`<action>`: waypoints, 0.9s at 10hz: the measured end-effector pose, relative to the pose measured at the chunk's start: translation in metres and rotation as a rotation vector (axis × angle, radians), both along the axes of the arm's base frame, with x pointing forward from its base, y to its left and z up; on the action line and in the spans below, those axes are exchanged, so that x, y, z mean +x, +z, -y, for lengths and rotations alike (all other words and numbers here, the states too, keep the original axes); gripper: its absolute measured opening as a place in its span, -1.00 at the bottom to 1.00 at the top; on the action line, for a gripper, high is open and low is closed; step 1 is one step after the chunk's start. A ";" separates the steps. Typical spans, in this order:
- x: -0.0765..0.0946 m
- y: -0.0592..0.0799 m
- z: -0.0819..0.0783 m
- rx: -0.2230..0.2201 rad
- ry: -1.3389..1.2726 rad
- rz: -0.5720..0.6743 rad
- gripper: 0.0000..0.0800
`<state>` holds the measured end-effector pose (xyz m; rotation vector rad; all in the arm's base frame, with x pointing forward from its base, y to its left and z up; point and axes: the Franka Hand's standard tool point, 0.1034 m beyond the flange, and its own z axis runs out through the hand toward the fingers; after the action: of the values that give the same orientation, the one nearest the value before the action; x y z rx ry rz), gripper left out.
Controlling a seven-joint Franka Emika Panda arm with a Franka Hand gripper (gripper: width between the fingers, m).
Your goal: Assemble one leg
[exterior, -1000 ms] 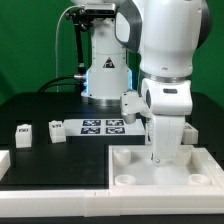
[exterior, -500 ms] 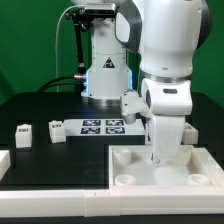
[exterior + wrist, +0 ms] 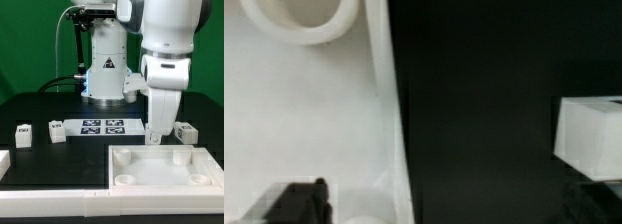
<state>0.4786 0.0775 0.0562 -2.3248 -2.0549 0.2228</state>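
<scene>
My gripper (image 3: 153, 138) hangs open and empty just above the back edge of the large white panel (image 3: 160, 168). In the wrist view the gripper (image 3: 446, 208) straddles the panel's edge (image 3: 313, 120), with one dark finger (image 3: 295, 203) over the panel near a round socket (image 3: 304, 20). A white leg (image 3: 184, 131) lies on the black table just to the exterior view's right of the gripper. Another leg, behind the gripper, shows in the wrist view (image 3: 590, 130). Two more legs (image 3: 23, 133) (image 3: 56, 131) lie at the exterior view's left.
The marker board (image 3: 105, 126) lies flat behind the panel, in front of the robot's base (image 3: 105, 75). A white strip (image 3: 50, 205) runs along the table's front edge.
The gripper has risen from the panel's back edge, where it sat low a second ago. The leg to its right now shows fully. The other parts have not moved.
</scene>
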 end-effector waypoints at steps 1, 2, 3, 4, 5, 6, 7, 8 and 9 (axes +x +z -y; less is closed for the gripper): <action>-0.006 0.010 -0.002 -0.004 -0.012 0.016 0.62; -0.010 0.012 -0.004 -0.014 -0.075 0.024 0.62; -0.010 0.010 -0.004 -0.012 -0.062 0.020 0.62; -0.010 0.010 -0.003 -0.012 -0.065 0.019 0.62; -0.010 0.010 -0.004 -0.020 -0.144 0.024 0.62; -0.010 0.010 -0.004 -0.029 -0.223 0.030 0.62; -0.010 0.010 -0.005 -0.040 -0.323 0.037 0.62; -0.010 0.010 -0.006 -0.052 -0.438 0.043 0.62; -0.011 0.010 -0.007 -0.059 -0.529 0.047 0.62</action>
<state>0.4680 0.0841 0.0660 -2.8197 -1.3856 0.2114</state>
